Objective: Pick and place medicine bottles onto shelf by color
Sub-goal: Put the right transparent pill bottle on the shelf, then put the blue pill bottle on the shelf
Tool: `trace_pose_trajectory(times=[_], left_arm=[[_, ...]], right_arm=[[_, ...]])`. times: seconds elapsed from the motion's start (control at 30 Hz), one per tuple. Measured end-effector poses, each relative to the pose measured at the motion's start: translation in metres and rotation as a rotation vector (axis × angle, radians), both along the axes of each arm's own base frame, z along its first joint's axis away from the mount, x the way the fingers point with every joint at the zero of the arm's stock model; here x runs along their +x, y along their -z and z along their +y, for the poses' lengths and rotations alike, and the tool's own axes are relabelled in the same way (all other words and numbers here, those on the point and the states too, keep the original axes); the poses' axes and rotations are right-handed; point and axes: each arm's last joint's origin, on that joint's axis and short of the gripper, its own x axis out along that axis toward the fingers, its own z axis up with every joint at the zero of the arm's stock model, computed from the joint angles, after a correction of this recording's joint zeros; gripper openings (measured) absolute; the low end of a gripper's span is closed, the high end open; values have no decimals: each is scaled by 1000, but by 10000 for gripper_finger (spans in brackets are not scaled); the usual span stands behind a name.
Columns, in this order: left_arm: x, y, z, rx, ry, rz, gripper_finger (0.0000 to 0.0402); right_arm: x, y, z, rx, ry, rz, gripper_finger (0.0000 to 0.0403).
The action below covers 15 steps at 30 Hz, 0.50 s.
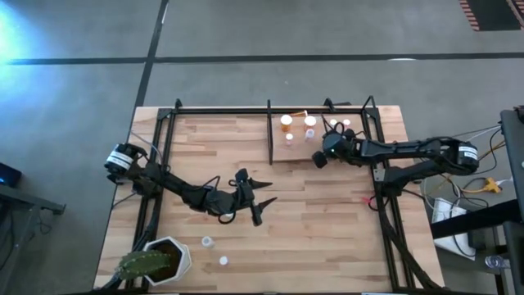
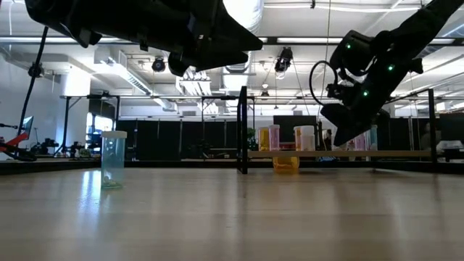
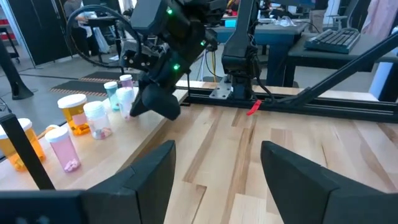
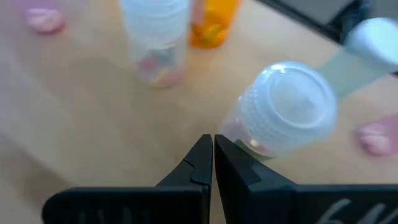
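Grey concrete floor surrounds a butcher-block table with a black rod frame along its edges. At the far side of the table sits the shelf, a small light-wood panel with thin black posts, and several medicine bottles stand on it: an orange one with a white cap, a pink-tinted one beside it, and smaller pale ones toward the right.

The right gripper hangs over the shelf's right part with its jaws pressed together, holding nothing. Just beyond its tips the wrist view shows a clear bottle with a ribbed white cap, with another clear bottle and an orange one farther off; whether the fingertips touch the nearest bottle is hard to tell.

The left gripper hovers above the middle of the table, well apart from the shelf, its jaws standing apart with nothing between them.

Two small bottles stand on the near left part of the table, close to a white pot with a cactus. In the low view a pale greenish bottle stands alone on the tabletop, left of the shelf.
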Motion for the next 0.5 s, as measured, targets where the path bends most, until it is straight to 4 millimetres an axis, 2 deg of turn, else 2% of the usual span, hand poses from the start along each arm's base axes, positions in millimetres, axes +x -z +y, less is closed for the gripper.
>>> trace_pose_trajectory(times=[0.17,0.27,0.37,0.5], left_arm=[[0,0,0,0,0,0,219],[0,1,-1,5,2,9,219],[-3,2,-7,67,46,54,219],[-14,-6,-21,144,126,119,219]], right_arm=[[0,-2,1,-9,-1,-6,9],[0,-9,9,7,-61,-47,9],[2,-21,24,43,-185,-126,9],[4,-34,60,89,-368,-237,9]])
